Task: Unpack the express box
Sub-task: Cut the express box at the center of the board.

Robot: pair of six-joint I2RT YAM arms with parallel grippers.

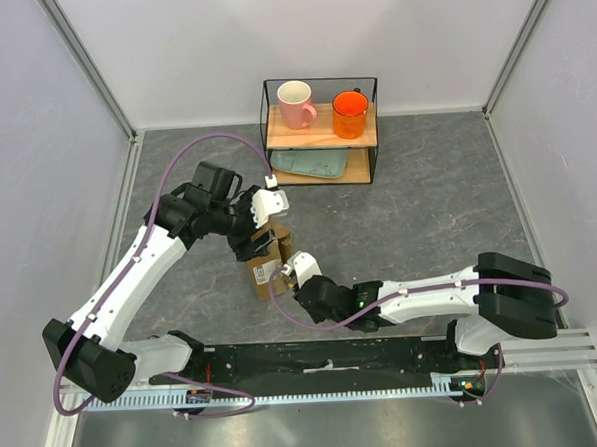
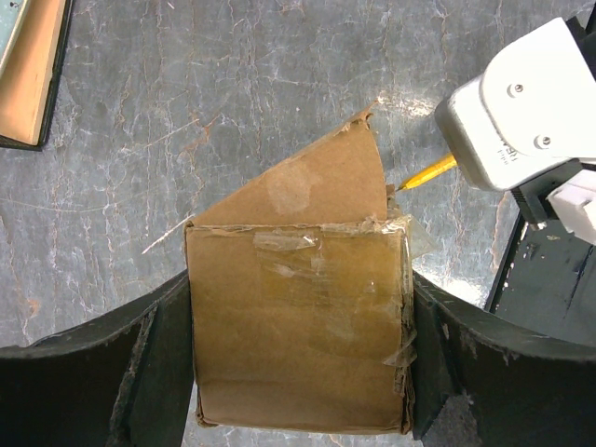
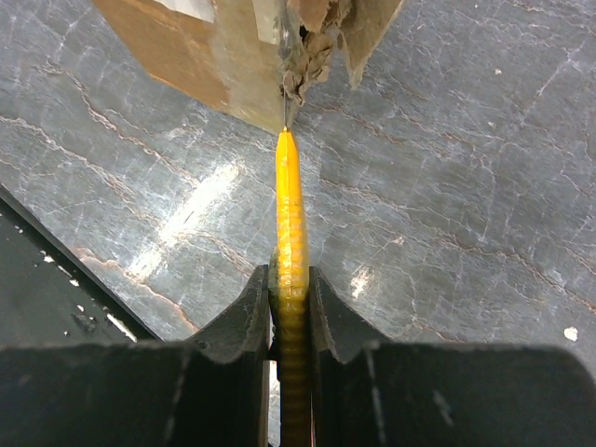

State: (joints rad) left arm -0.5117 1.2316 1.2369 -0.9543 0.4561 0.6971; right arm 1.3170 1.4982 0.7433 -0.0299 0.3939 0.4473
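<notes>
Grey marbled tabletop lies inside pale walls, and both arms meet at its left-centre.

The right gripper has its jaws drawn narrow, pinching the ribbed yellow handle of a utility knife between dark fingers. Its thin blade reaches up into a ragged, torn corner seam of the express box. Only the right wrist camera shows that contact. From overhead the knife is hidden under the wrist, and the left wrist camera catches just its yellow tip, close to the box's corner.

The left gripper is spread wide, with one black finger against each side of the box, clamping it. That view shows brown cardboard with crumpled clear tape along the top seam and one flap lifted and leaning away. The top view shows a small white label facing the arm bases.

The box is held above the table between the two grippers. Bare stone runs to its right and left. A black base plate lies just on the near side of the right wrist.

A black wire rack stands at the far wall, well apart. It holds a pink mug and an orange mug on a wooden shelf, with a teal tray below.
</notes>
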